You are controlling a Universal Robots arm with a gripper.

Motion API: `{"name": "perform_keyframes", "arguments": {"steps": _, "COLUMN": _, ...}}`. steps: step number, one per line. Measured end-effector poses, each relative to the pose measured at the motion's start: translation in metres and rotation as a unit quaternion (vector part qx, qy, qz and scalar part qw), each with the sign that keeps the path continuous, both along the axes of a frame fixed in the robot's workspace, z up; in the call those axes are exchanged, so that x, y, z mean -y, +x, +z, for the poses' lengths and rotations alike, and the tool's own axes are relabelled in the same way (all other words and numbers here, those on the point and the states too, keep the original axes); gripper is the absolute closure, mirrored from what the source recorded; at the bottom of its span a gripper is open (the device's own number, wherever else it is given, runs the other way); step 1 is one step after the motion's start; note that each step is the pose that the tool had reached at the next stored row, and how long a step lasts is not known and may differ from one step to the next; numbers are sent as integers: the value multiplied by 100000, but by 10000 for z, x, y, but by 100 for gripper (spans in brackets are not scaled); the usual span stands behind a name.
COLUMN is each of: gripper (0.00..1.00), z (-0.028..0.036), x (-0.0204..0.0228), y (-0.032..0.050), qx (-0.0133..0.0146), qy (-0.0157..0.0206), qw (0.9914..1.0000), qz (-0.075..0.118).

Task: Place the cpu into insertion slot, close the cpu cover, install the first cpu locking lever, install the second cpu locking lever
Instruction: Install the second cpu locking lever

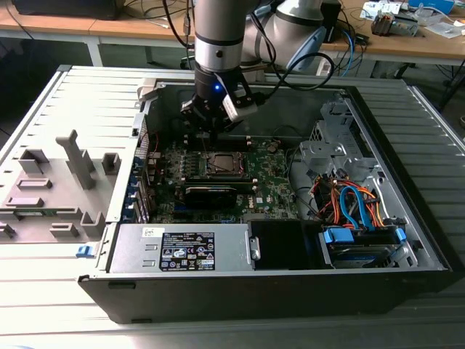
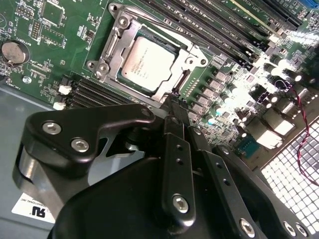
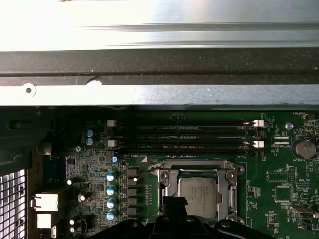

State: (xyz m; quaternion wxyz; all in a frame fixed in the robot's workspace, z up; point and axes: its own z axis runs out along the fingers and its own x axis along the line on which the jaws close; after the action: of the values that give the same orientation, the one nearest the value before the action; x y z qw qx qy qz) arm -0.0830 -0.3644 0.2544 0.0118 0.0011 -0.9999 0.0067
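Cpu (image 2: 147, 63) beside memory slots (image 2: 224, 30)

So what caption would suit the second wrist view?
Gripper poised at the edge of the cpu cover, cpu seated beneath it.

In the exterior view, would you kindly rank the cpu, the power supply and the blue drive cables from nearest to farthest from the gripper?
1. The cpu, seated in its socket directly below the gripper.
2. The power supply, along the case's front edge.
3. The blue drive cables, toward the exterior view's right.
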Motion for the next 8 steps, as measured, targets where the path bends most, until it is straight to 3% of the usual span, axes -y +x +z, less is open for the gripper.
{"name": "perform_keyframes", "arguments": {"steps": 8, "gripper": 89, "z": 0, "x": 0, "y": -13, "qx": 0, "qy": -1, "qw": 100000, "qz": -2}}
